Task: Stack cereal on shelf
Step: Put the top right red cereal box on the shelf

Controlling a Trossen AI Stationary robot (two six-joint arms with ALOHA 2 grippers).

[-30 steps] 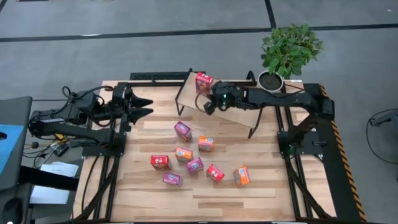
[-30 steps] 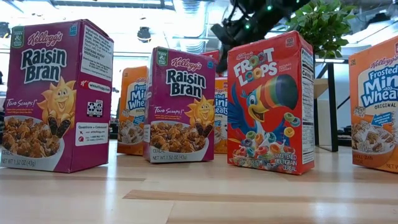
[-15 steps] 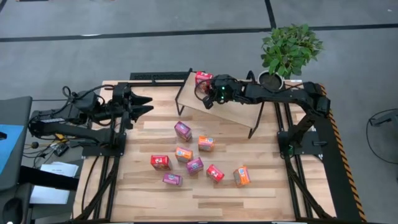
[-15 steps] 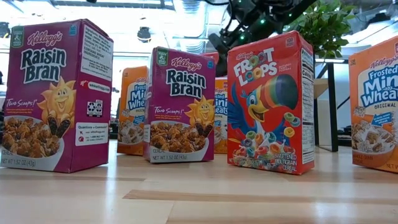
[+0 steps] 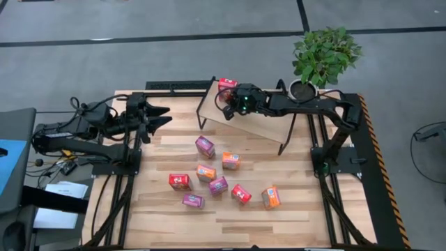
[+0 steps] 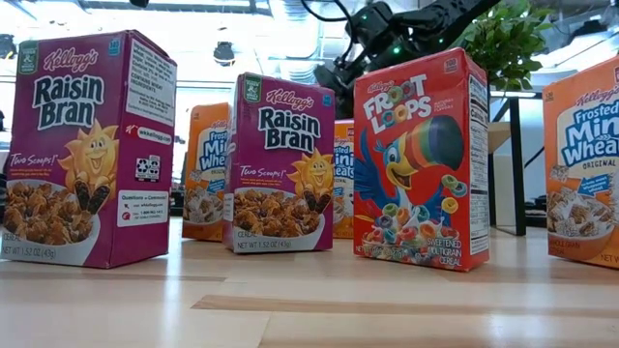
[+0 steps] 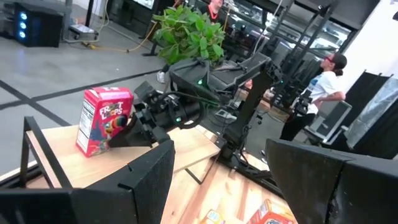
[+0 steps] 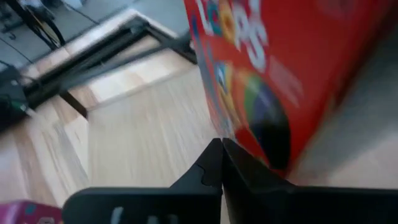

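Step in hand: placing the first box; a small red cardboard Froot Loops cereal box (image 7: 102, 120) stands upright near the far corner of the light wood shelf board on a black wire frame (image 5: 261, 125).
Right gripper: the right gripper (image 7: 140, 127) sits on the shelf right beside the red box; its own camera shows the two dark fingertips (image 8: 219, 163) pressed together with nothing between them, the box just past them. It appears to have let go.
Left gripper: the left gripper (image 5: 159, 117) waits over the table's left side, fingers spread, holding nothing.
Remaining cereal: eight small boxes stand or lie loose on the wooden tabletop (image 5: 160, 209) in front of the shelf, among them a magenta-purple box (image 5: 205, 147), an orange box (image 5: 231, 161) and a red box (image 5: 180, 182).
Progress: early, judging by one box shelved and eight waiting.
Next move: likely draw the right arm back without tipping the red box, then reach down for a loose box.
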